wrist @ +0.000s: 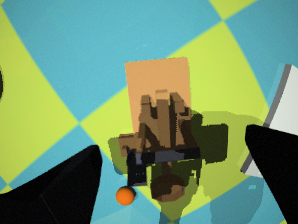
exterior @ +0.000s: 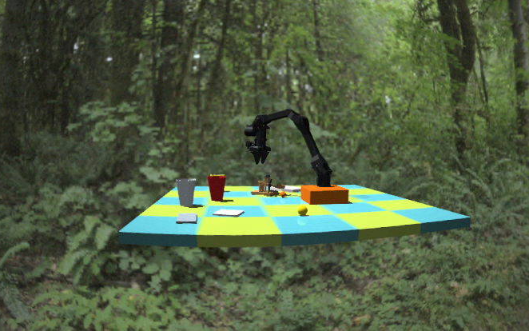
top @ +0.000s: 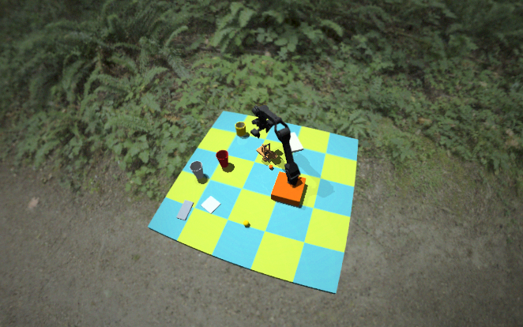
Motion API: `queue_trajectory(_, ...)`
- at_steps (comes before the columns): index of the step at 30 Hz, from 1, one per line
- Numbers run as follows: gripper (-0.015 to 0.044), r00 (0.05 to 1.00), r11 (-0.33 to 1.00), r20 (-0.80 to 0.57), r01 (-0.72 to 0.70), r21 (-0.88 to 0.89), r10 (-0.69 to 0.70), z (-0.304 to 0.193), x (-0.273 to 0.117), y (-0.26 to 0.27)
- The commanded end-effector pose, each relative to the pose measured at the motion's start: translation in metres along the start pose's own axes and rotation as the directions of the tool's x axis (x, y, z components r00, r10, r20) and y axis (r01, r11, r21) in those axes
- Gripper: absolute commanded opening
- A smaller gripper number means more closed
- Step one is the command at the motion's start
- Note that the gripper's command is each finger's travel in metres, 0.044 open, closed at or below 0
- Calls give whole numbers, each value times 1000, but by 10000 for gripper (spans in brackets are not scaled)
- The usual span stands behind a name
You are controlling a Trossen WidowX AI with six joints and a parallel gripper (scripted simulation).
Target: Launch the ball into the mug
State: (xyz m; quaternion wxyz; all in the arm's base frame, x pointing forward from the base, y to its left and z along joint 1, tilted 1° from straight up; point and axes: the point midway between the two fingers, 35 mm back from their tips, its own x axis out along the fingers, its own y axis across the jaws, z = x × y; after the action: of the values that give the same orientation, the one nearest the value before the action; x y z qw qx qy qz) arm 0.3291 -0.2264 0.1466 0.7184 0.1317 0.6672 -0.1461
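Note:
The wooden catapult (top: 261,152) (exterior: 263,191) (wrist: 157,75) stands on the checkered board. In the wrist view the plain end of its base is at the top and its round brown cup (wrist: 167,188) at the bottom, with no ball visible in it. An orange ball (top: 271,167) (exterior: 283,193) (wrist: 125,195) lies on the board beside the cup end. The yellow mug (top: 240,129) stands upright at the far left, mostly hidden behind the red cup in the exterior view. My gripper (exterior: 260,161) (wrist: 174,144) is open and empty, high above the catapult.
A red cup (top: 223,158) (exterior: 216,188) and a grey cup (top: 197,170) (exterior: 186,192) stand left. A yellow ball (top: 246,223) (exterior: 302,210) lies near the front. White slabs (top: 211,204) (wrist: 285,112) and a grey slab (top: 185,210) lie flat. The arm stands on an orange block (top: 287,191) (exterior: 324,195).

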Motion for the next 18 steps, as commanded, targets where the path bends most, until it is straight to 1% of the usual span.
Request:
queue_trajectory(1,309,999,996,-34,-11,-91,8,-7,15,4)
queue_trajectory(2,300,999,992,-34,-12,-125,8,-9,16,6)
queue_trajectory(9,300,999,934,-36,-21,-358,9,-24,24,15)
queue_trajectory(18,300,999,780,-39,-32,-625,10,-45,35,27)
